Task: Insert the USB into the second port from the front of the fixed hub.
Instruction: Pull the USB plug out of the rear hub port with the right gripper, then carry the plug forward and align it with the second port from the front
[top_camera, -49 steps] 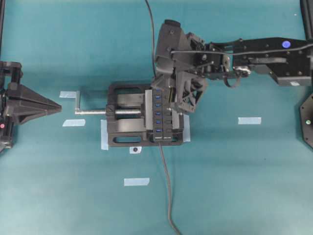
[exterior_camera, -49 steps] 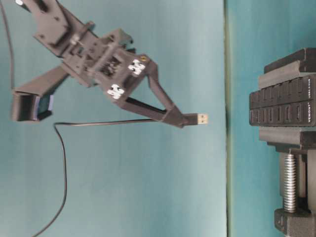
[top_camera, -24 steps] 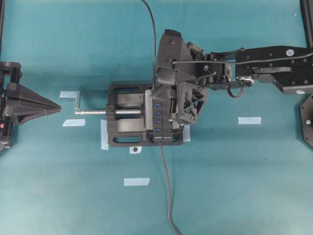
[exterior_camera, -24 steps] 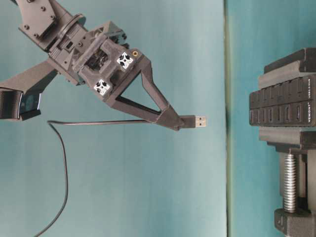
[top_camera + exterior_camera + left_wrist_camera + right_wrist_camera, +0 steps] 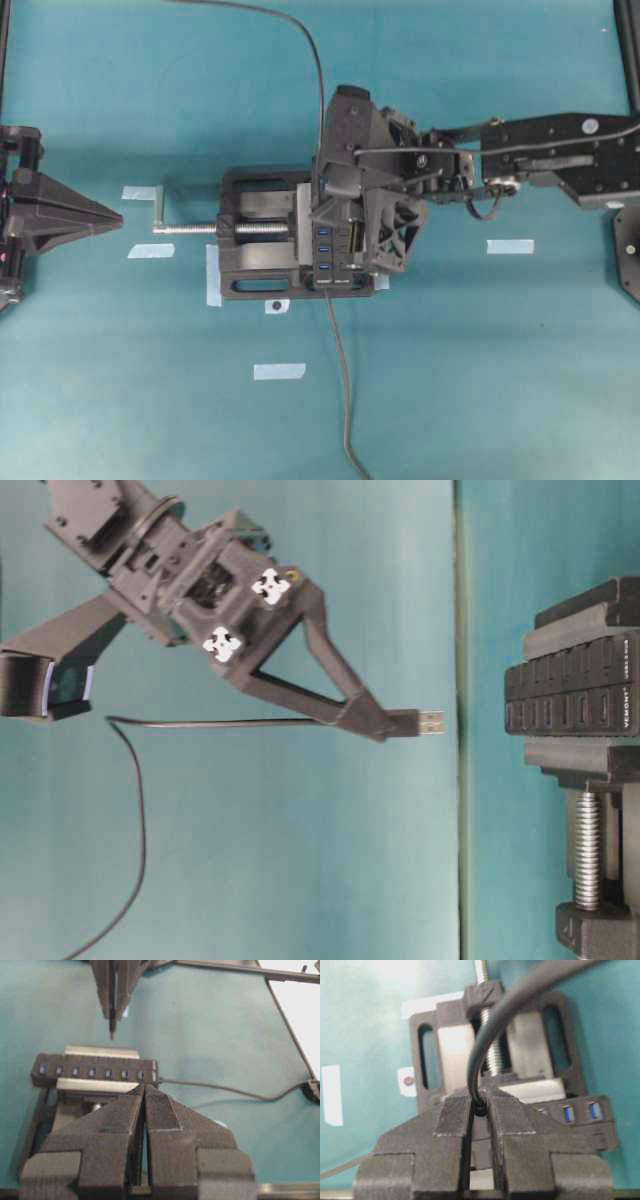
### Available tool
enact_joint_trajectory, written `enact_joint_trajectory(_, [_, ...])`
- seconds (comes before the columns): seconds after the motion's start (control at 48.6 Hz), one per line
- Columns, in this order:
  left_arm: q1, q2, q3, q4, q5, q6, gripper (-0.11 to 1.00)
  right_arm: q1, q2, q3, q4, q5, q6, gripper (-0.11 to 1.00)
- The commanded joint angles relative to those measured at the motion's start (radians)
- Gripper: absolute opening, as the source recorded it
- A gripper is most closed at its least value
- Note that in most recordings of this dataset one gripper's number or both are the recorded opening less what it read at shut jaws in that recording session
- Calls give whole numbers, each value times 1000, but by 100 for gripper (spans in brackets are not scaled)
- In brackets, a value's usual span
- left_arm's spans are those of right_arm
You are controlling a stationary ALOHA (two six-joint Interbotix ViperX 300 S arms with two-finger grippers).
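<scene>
The USB is a small black plug with a metal tip, and my right gripper is shut on its black body, the thin cable trailing behind. The tip points at the fixed hub with a clear gap between them. From the left wrist view the plug hangs above the hub's row of blue sockets, toward the end with the lead. In the right wrist view the cable runs up out of the shut right gripper. My left gripper is shut and empty, far left of the hub.
A black bench vise with a silver screw clamps the hub. The hub's own lead runs to the front edge. Tape strips lie on the teal mat. The right arm reaches in from the right.
My right gripper has moved along the hub toward its front end, carrying the plug closer to the sockets. The left gripper has not moved.
</scene>
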Motion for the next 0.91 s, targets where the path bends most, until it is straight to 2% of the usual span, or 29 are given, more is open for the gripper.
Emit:
enact_joint_trajectory(0.0, [0,5,-11,3,-5,-2,0,9,-8,6,2,-43,23,7])
enact_joint_trajectory(0.288, [0,5,-9,3,-5,-2,0,14,15,67,2,-133,51,7])
enact_joint_trajectory(0.886, [2,-3,-8,3,-5,-2,0,38,83,74,2,-156,48,7])
